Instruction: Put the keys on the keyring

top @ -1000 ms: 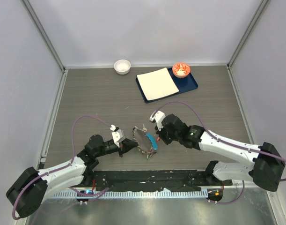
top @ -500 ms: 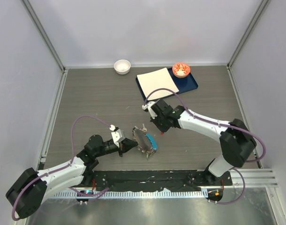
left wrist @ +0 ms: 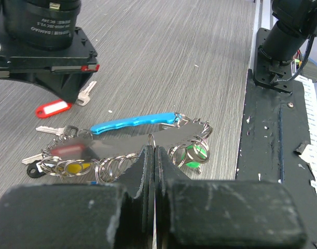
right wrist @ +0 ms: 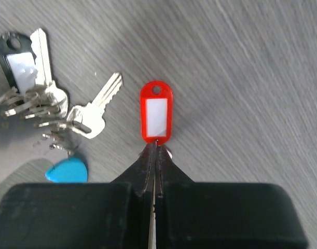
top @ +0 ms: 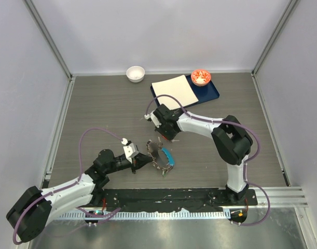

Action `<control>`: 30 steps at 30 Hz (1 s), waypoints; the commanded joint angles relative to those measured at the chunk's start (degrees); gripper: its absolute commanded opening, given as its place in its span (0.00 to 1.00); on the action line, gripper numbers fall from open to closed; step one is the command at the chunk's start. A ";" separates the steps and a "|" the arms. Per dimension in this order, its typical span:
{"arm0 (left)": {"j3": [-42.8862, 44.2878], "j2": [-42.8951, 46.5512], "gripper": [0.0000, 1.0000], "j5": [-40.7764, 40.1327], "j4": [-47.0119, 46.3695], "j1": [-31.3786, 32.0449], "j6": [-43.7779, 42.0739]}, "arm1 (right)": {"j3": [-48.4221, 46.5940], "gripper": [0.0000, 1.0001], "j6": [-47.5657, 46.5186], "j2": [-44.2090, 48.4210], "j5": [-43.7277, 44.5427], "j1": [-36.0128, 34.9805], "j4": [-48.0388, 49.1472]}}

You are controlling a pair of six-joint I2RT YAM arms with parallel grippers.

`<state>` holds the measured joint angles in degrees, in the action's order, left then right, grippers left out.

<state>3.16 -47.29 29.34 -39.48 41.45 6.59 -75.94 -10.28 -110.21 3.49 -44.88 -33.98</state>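
Grey table [top: 106, 114]. Right gripper [right wrist: 154, 146]: jaws tight together, tips at near end of red key tag [right wrist: 156, 111], which lies flat; can't tell if pinched. Left gripper [left wrist: 152, 151]: jaws tight together, tips at keyring [left wrist: 148, 139] wire; hold unclear. Keyring lies between both grippers, blue piece [left wrist: 135, 121] on far side. Keys [left wrist: 70, 167] bunched on it. Silver key [right wrist: 98, 106] just beside tag.

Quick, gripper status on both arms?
Left gripper: closed, pinching the keyring by its wire.
Right gripper: closed, tips at the end of the red key tag; cannot tell whether it grips it.
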 commanded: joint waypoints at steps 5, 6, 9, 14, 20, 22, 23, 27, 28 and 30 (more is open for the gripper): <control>0.97 0.62 0.00 -0.08 -2.62 -0.32 -1.05 | -2.81 0.09 -1.67 -1.85 -0.76 0.32 3.21; 0.97 0.44 0.00 -0.08 -2.53 -0.23 -1.05 | -2.63 0.11 -1.58 -1.85 -0.85 0.32 3.39; 1.06 0.09 0.00 -0.08 -2.61 -0.32 -1.23 | -1.84 0.17 -1.06 -0.88 -0.85 0.32 4.44; 1.24 -0.70 0.00 -0.08 -2.62 -0.23 -1.23 | 0.00 0.36 -0.26 4.20 -1.64 0.41 7.51; 1.06 -0.79 0.00 -0.60 -2.96 -0.32 -1.49 | 5.27 0.43 0.62 12.90 -2.25 0.50 13.66; 0.97 -0.79 0.00 -0.86 -3.05 -0.23 -1.49 | 10.34 0.42 0.53 17.82 -2.87 0.76 19.43; 0.97 -0.79 0.00 -0.87 -3.23 -0.23 -1.58 | 12.38 0.42 0.53 19.41 -6.26 0.94 21.74; 0.88 -0.53 0.00 -0.87 -3.67 -0.23 -1.58 | 22.83 0.39 -0.17 26.53 -13.91 2.26 33.42; 0.80 -0.44 0.00 -0.87 -3.84 -0.23 -1.58 | 27.21 0.37 -0.35 28.72 -15.42 2.34 39.28; 0.62 -0.17 0.00 -0.69 -4.37 -0.23 -1.67 | 31.27 0.36 -1.32 30.84 -21.55 2.61 44.23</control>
<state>3.16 -48.21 28.93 -39.18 41.45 5.74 -52.25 -10.46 -83.02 -6.50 -42.85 -5.41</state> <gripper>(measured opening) 0.010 0.373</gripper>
